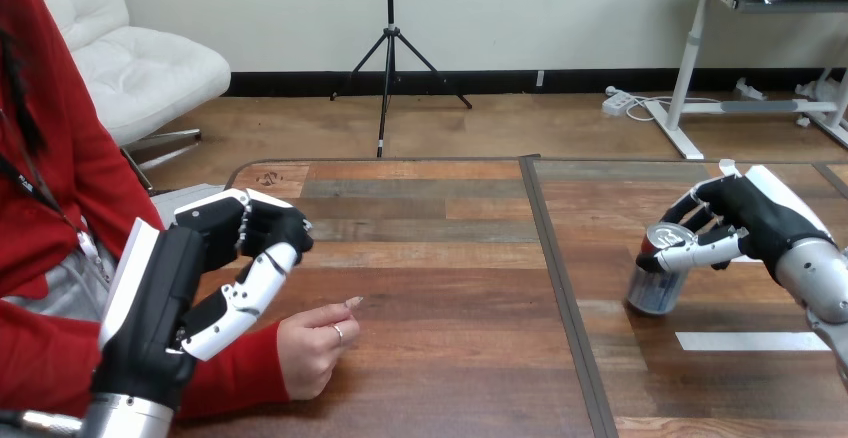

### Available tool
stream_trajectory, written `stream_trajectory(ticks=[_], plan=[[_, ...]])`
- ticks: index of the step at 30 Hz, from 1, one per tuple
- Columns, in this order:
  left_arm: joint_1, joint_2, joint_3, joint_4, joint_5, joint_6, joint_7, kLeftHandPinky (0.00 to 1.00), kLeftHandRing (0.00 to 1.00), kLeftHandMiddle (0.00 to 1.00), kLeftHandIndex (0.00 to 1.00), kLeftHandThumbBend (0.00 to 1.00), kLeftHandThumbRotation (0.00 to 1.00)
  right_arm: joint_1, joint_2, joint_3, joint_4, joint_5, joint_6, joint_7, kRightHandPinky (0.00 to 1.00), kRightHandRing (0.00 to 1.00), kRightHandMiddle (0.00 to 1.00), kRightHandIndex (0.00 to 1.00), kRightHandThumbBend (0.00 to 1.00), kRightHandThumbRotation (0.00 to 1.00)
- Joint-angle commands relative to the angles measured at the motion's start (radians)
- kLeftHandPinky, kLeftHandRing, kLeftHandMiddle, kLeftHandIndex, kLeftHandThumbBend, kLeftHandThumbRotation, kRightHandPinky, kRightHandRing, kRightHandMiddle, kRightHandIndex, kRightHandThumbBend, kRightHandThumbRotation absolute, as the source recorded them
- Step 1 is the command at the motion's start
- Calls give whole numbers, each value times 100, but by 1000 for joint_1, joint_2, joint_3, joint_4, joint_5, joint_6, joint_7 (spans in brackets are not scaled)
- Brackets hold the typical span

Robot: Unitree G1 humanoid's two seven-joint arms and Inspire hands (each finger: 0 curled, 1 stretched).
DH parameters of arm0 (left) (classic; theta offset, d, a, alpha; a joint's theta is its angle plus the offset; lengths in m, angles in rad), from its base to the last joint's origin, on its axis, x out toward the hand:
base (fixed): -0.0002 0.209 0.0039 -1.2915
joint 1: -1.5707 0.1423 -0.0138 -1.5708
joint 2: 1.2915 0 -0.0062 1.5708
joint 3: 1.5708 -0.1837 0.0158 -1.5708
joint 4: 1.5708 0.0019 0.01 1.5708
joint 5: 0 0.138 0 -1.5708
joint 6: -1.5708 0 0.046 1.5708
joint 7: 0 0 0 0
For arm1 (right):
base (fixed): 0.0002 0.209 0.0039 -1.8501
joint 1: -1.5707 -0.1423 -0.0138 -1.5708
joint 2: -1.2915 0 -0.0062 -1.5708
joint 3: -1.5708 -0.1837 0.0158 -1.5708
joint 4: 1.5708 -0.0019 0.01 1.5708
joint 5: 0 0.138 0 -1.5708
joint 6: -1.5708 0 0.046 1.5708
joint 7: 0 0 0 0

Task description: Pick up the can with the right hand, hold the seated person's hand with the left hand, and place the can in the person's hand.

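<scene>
Wooden table [450, 288] bears the upright can [657, 280] at 3 o'clock, with the right hand [745, 220] curled round its top. From the can, the person's hand [315, 346] lies at 9 o'clock, well apart. The left hand [240, 250], curled and empty, hovers just beside it.

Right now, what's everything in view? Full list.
Wooden plank table: one, brown and grey, across the view.
Silvery metal drink can: one, silver, table's right side.
White tape strips: several, white, flat on the table, one nearer than the can.
Person's hand: one, red sleeve, resting on the table at left.
Left robot hand: one, black and white, over the red sleeve, fingers curled, holding nothing.
Right robot hand: one, black and white, curled round the can's top.
</scene>
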Motion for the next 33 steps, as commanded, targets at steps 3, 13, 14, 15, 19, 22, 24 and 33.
stream_trajectory(ticks=[3, 13, 14, 15, 19, 22, 24, 33], plan=[[-34, 68, 21, -59, 86, 10, 15, 50, 60, 61, 58, 66, 48, -49, -66, -20, -79, 17, -49, -13, 33, 38, 44, 50, 71, 0], [-13, 139, 12, -123, 227, 101, -10, 56, 69, 72, 69, 86, 42, -53, -86, -31, -94, 32, -89, 11, 33, 38, 44, 50, 70, 0], [-12, 145, 11, -124, 245, 104, -6, 57, 70, 73, 70, 87, 43, -53, -88, -35, -99, 35, -91, 12, 33, 38, 44, 50, 70, 0], [-13, 148, 10, -123, 254, 103, -2, 59, 71, 73, 71, 91, 42, -52, -88, -37, -102, 38, -92, 12, 33, 38, 44, 50, 71, 0], [-14, 158, 4, -126, 284, 118, 0, 59, 72, 74, 72, 95, 37, -54, -91, -41, -109, 47, -93, 17, 32, 37, 44, 49, 71, 0], [-12, 161, -2, -127, 316, 119, 16, 59, 71, 74, 72, 97, 34, -56, -95, -39, -114, 52, -87, 24, 32, 37, 44, 49, 71, 0], [-15, 165, -5, -124, 329, 119, 18, 57, 70, 73, 72, 99, 31, -59, -95, -37, -122, 53, -67, 21, 33, 37, 44, 50, 71, 0], [-23, 196, -16, -121, 412, 139, 9, 55, 67, 72, 70, 100, 25, -58, -104, -36, -138, 58, -93, 30, 34, 38, 45, 50, 71, 0]])
